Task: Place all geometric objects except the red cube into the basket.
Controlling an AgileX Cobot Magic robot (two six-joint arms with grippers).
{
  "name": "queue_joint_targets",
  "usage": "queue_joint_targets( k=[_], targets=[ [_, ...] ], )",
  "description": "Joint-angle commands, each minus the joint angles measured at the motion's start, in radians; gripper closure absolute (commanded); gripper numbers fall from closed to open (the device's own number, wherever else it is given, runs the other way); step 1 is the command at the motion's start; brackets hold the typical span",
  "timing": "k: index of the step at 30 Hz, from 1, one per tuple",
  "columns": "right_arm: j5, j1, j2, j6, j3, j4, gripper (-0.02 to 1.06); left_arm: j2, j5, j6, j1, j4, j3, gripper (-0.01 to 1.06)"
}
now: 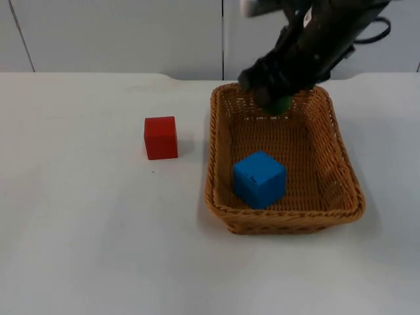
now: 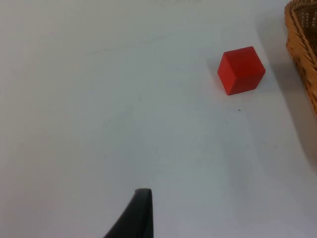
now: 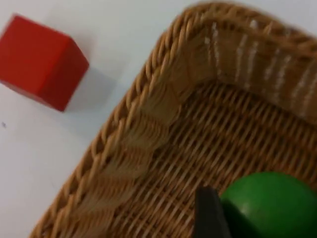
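Note:
A wicker basket (image 1: 213,151) stands right of the table's middle, and a blue cube (image 1: 259,178) lies in its near half. My right gripper (image 1: 275,92) hangs over the basket's far end, shut on a green ball (image 1: 281,105). The right wrist view has the green ball (image 3: 270,206) against a black fingertip (image 3: 208,213), just above the basket's woven floor (image 3: 198,148). The red cube (image 1: 161,137) rests on the table left of the basket. My left arm waits; its fingertip (image 2: 141,215) hovers over bare table, well short of the red cube (image 2: 241,70).
The basket's rim (image 2: 303,44) stands just right of the red cube in the left wrist view. The grey partition wall (image 1: 118,33) closes off the table's far edge. White table stretches to the left and in front of the basket.

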Motion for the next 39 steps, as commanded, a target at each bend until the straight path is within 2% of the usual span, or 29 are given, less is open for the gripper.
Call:
queue_joint_targets(
  k=[1, 3, 5, 6, 9, 11, 12, 14, 16, 25, 31, 39],
  targets=[
    [-0.016, -0.001, 0.017, 0.002, -0.008, -0.002, 1.05, -0.007, -0.007, 0.0, 0.002, 0.005, 0.003, 0.0],
    [-0.018, -0.003, 0.042, 0.004, -0.008, -0.002, 1.02, -0.007, -0.007, 0.0, 0.002, 0.005, 0.003, 0.0],
    [-0.02, -0.003, 0.06, 0.006, -0.008, 0.0, 0.92, -0.007, -0.007, 0.0, 0.002, 0.005, 0.003, 0.0],
    [-0.02, -0.003, 0.06, 0.006, -0.008, 0.0, 0.92, -0.007, -0.007, 0.0, 0.002, 0.005, 0.003, 0.0],
    [-0.016, -0.003, 0.079, 0.037, -0.006, 0.0, 0.7, -0.007, -0.003, 0.0, 0.002, 0.005, 0.003, 0.0],
    [-0.012, -0.003, 0.079, 0.037, -0.006, 0.0, 0.51, -0.007, -0.003, 0.0, 0.002, 0.005, 0.003, 0.0],
    [-0.012, -0.003, 0.079, 0.037, -0.006, 0.0, 0.51, -0.007, -0.003, 0.0, 0.002, 0.005, 0.003, 0.0],
    [-0.01, -0.003, 0.071, 0.053, -0.006, 0.0, 0.35, -0.007, -0.003, 0.0, 0.002, 0.005, 0.003, 0.0],
    [-0.004, -0.003, 0.052, 0.059, -0.006, 0.002, 0.26, -0.007, -0.003, 0.0, 0.002, 0.005, 0.003, 0.0],
    [0.071, 0.003, -0.155, 0.059, -0.006, 0.0, 0.24, -0.007, -0.003, 0.0, 0.002, 0.005, 0.003, 0.0],
    [0.161, 0.003, -0.391, 0.054, -0.002, -0.002, 0.24, -0.007, -0.003, 0.0, 0.002, 0.005, 0.003, 0.0],
    [0.148, 0.003, -0.64, 0.048, 0.108, -0.003, 0.24, -0.011, -0.001, 0.0, 0.002, 0.005, 0.003, 0.0]
  ],
)
